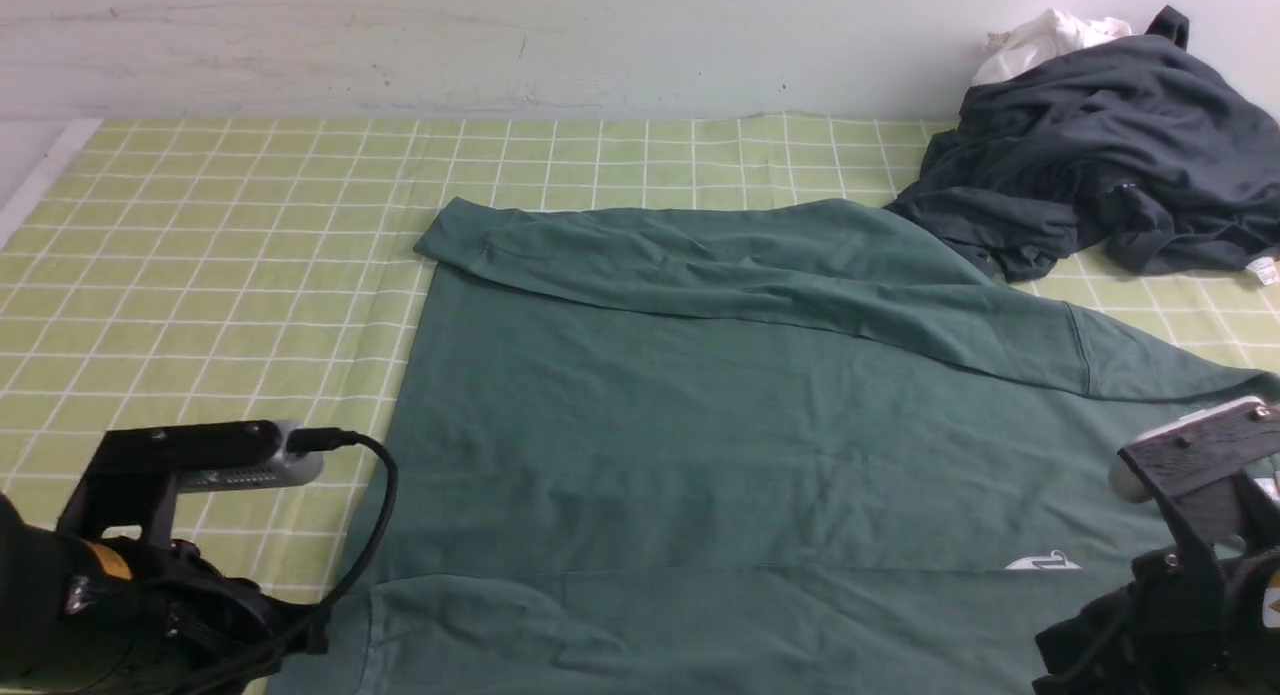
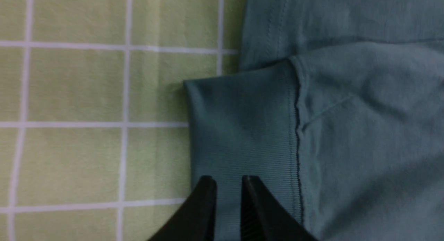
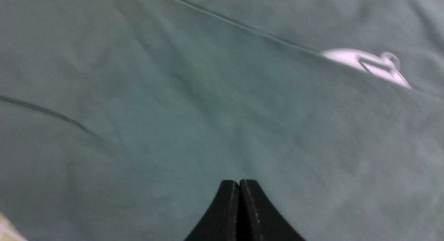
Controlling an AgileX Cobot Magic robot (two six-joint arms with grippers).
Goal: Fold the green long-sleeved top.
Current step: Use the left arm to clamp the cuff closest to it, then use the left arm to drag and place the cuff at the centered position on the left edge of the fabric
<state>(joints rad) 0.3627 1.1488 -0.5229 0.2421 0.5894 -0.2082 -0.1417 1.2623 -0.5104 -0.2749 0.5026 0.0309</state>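
Left gripper (image 2: 227, 181): jaws slightly parted over the ribbed cuff (image 2: 242, 130) of the green long-sleeved top (image 1: 700, 425). Right gripper (image 3: 239, 182): jaws closed, gripping nothing, above the top's body.

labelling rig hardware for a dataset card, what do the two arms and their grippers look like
Both arms are black. The left arm carries a silver-grey camera module with a looping black cable and a small orange marking. The right arm carries a dark module with a pale edge. The left gripper and right gripper each end in two slim, tapered black fingers.
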